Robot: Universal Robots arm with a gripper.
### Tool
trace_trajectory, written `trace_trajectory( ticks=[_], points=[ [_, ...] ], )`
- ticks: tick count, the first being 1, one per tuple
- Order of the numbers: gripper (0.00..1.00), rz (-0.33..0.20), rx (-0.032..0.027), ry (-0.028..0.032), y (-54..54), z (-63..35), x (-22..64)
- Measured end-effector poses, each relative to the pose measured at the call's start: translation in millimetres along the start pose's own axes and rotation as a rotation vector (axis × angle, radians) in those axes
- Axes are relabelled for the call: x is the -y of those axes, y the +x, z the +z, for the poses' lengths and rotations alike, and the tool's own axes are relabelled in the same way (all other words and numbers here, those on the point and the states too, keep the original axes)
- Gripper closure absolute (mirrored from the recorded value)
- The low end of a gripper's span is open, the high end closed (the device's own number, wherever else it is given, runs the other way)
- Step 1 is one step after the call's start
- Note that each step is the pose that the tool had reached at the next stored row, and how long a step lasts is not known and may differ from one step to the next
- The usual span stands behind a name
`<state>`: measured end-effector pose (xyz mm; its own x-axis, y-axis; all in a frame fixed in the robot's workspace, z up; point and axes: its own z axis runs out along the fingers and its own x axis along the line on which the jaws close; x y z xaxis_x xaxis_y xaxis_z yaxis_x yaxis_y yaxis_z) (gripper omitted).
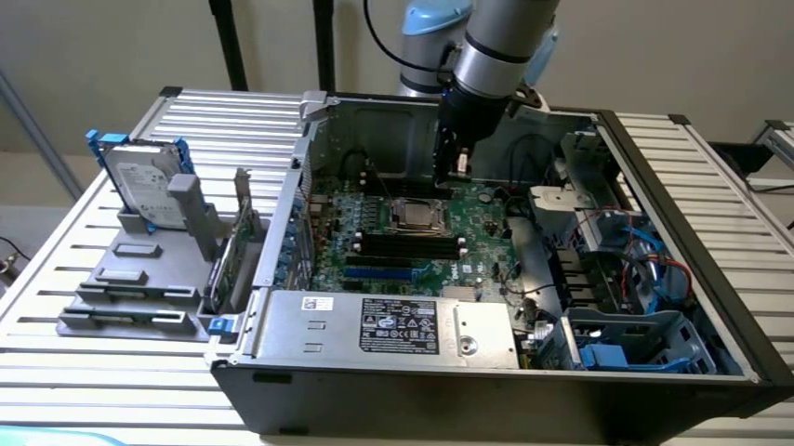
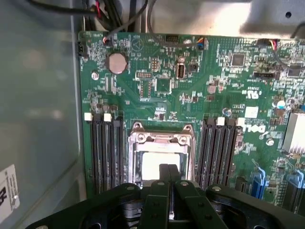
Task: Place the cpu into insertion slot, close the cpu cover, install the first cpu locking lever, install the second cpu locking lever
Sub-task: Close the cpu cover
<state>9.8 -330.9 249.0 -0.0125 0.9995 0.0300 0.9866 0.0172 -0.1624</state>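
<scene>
Slatted metal table (image 1: pixel 74 279) carries an open computer case (image 1: pixel 496 390) that takes up most of the exterior view, with a hard drive (image 1: pixel 139 181) propped on a grey stand at the exterior view's left. From the upper middle of that view the arm (image 1: pixel 496 46) reaches down into the case. Its gripper (image 1: pixel 456 173) hangs just above the green motherboard (image 1: pixel 478 237), near the insertion slot (image 1: pixel 416 216) and slightly toward the exterior view's right of it. On the wrist view the black fingers (image 2: pixel 163 176) are pressed together with nothing between them, hovering close over the slot, which sits between two banks of memory slots (image 2: pixel 106 152). The cpu (image 2: pixel 151 163) lies seated there, its pale face showing through the window of the cpu cover (image 2: pixel 161 139), which looks to be lying flat over it. Placing the chip and lowering the cover therefore seem done. The work in hand is probably the locking levers, though I cannot make them out or tell whether either is hooked. That step would call for a steady sideways push with the closed tips, kept clear of the chip's face.
</scene>
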Motion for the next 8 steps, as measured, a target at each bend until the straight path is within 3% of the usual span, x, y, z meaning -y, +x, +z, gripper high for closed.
trace_trajectory(
  ticks=[8],
  points=[
    [0.89,-0.002,-0.0003,0.0052,0.2,10.8,27.6]
  ],
)
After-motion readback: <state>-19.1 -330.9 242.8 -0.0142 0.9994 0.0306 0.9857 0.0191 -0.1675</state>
